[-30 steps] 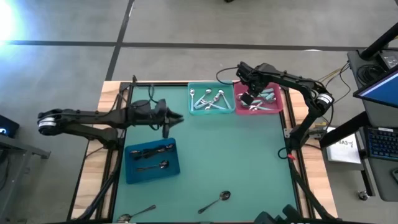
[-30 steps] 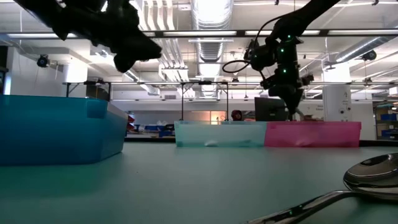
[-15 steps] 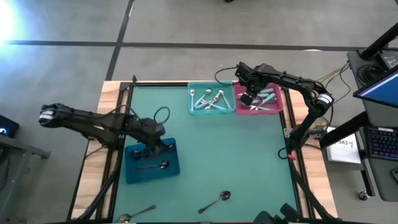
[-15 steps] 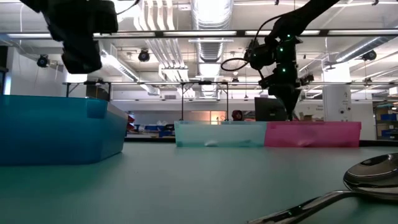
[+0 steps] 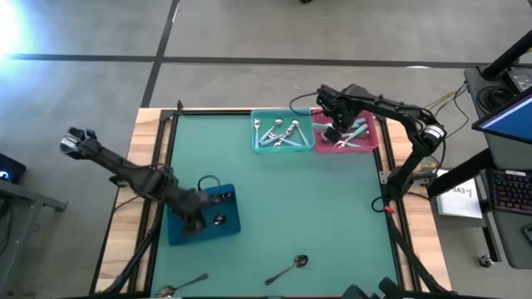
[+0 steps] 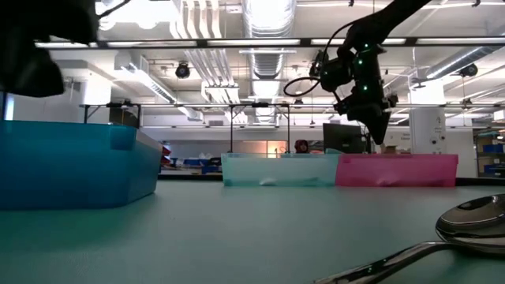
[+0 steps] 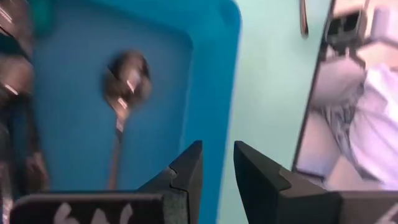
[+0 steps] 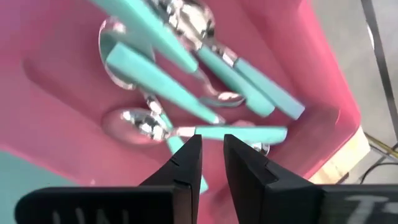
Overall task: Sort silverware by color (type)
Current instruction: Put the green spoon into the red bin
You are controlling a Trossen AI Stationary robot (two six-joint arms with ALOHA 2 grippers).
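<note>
Landmark: blue bin (image 5: 204, 218), at the mat's left side.

Room, behind the bins in the low view: a workshop hall with ceiling ducts, strip lights and benches.

Mat (image 5: 332, 216): flat green sheet under all three bins, framed by a wooden tabletop; probably low-friction, so a spoon lying flat offers little edge to catch.

Bins: teal bin (image 5: 282, 133) and pink bin (image 5: 349, 134) sit touching, side by side, well apart from the blue bin at the far edge.

Left gripper (image 7: 217, 171): low over the blue bin's wall, jaws a narrow slot apart, pinching nothing. Right gripper (image 8: 211, 163): above the pink bin, jaws likewise narrowly parted and empty.

Spoons, sorted: dark spoons (image 7: 124, 93) lie in the blue bin; mint-handled spoons (image 5: 278, 133) in the teal bin; mint-handled spoons (image 8: 186, 68) piled crosswise in the pink bin.

Spoons, unsorted: one silver spoon (image 5: 288, 267) on the mat nearer than the blue bin and to its right; another (image 5: 184, 284) just below the bin at the mat's near edge.

Handling, as judged: each spoon is light, rigid and smooth, hence slippery between the fingers. The mid-handle, taken across its narrow width, looks the best hold; the rounded bowl would likely slip or pivot.
</note>
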